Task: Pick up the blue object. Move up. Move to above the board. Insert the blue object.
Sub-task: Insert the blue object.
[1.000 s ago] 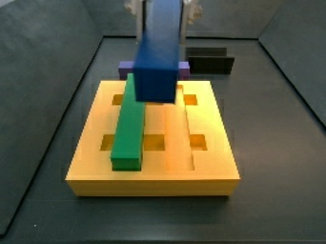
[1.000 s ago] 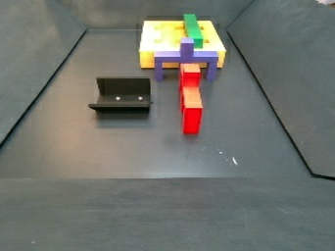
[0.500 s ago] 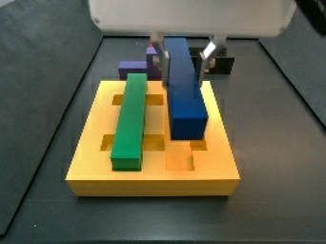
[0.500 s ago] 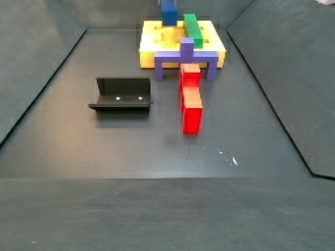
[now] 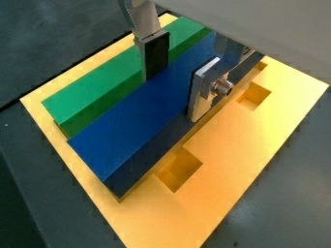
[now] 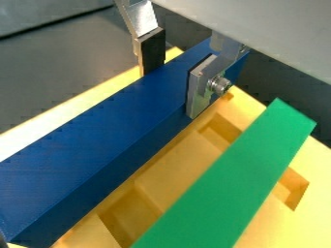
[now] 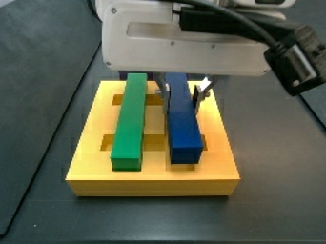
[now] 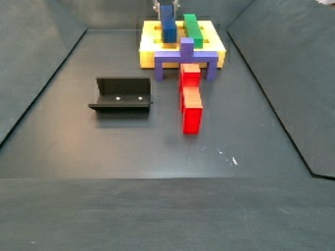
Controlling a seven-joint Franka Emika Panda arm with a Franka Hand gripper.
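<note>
The blue object (image 7: 185,129) is held just above a lengthwise groove of the yellow board (image 7: 152,176), parallel to the green bar (image 7: 130,119) in the groove beside it. My gripper (image 7: 182,92) reaches down over the bar's far half. In both wrist views the fingers straddle the blue object (image 5: 130,126) (image 6: 91,160). The dark pad (image 5: 153,53) sits against the side facing the green bar (image 5: 104,82), and the silver finger (image 5: 207,87) against the other side. The gripper (image 5: 177,85) (image 6: 176,77) is shut on it. A side view shows the board (image 8: 210,44) far back.
A purple cross-shaped block (image 8: 183,61) leans at the board's edge, with a red bar (image 8: 193,100) lying on the floor in front of it. The fixture (image 8: 120,95) stands to the side of them. Dark walls ring the floor.
The blue object hung steeply tilted above the board a second ago. It has levelled out and come down to just above the groove beside the green bar, the gripper descending with it.
</note>
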